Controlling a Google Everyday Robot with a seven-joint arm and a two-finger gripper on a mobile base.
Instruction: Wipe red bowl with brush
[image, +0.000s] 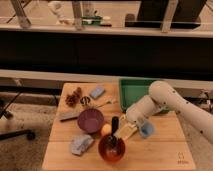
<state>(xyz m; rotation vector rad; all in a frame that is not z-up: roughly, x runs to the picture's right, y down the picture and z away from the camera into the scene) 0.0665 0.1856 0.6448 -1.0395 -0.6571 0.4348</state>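
One view shows the wooden tabletop (165, 152). The red bowl (111, 148) sits near the front edge, about in the middle. The brush (114, 131) stands in it, head down, handle up. The gripper (121, 131) is well above the bowl, closed around the brush. The purple bowl (90, 120) sits just behind and to the left. The green tray (134, 90) is at the back right corner.
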